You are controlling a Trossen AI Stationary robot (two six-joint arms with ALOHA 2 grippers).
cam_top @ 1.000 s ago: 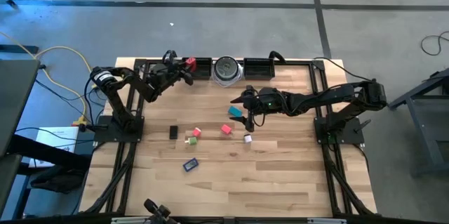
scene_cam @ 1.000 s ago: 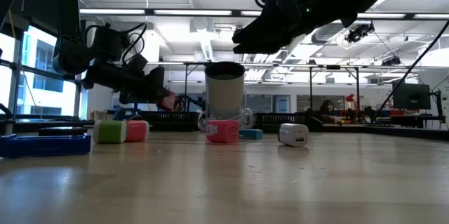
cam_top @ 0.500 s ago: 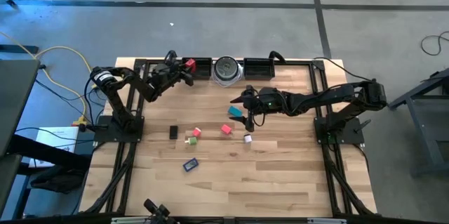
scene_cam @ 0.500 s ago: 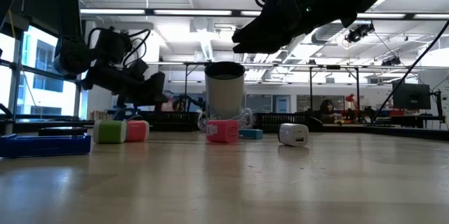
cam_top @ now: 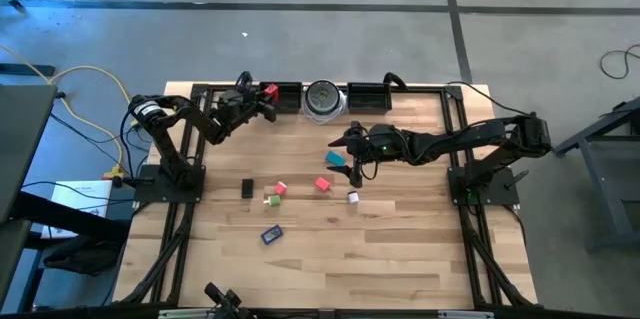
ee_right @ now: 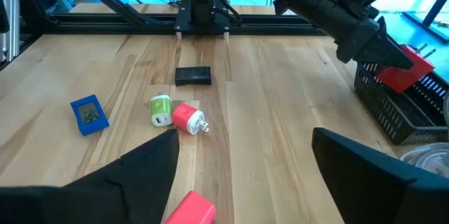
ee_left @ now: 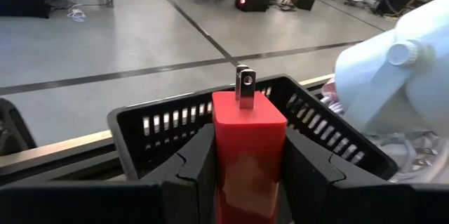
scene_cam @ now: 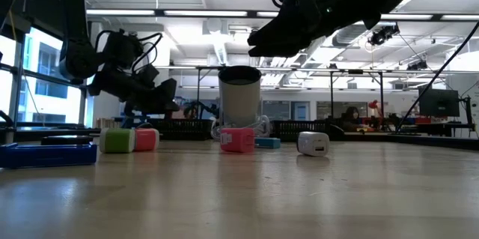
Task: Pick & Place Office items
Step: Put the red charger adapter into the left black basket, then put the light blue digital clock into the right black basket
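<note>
My left gripper [cam_top: 262, 96] is shut on a red block [ee_left: 249, 122] with two metal prongs [ee_left: 245, 83], at the far left of the table, over the near rim of a black tray [ee_left: 168, 122]. My right gripper [cam_top: 340, 145] hangs open mid-table above a teal block [cam_top: 335, 158], touching nothing. On the wood lie a black bar [ee_right: 193, 75], a green cube [ee_right: 161, 109], a red block [ee_right: 188, 119], a pink block [cam_top: 322, 184], a white bit [cam_top: 352, 197] and a blue flat piece [ee_right: 89, 114]. My left gripper pinches the red block's two opposite sides [ee_left: 223, 155] between its two fingers. The fingers run nearly level, slanting from the table's left toward the far right. The block is lifted clear, its pronged end pointing away from the gripper toward the tray.
A round silver-grey disc with a cup-like body [cam_top: 322, 99] stands between two black trays [cam_top: 368, 96] along the far edge. A dark metal frame [cam_top: 455, 129] borders the table. Bare wood spreads over the near half of the table [cam_top: 330, 269].
My left gripper has lowered its fingers a little with the red block, staying in place over the tray's rim. My right gripper has kept still.
</note>
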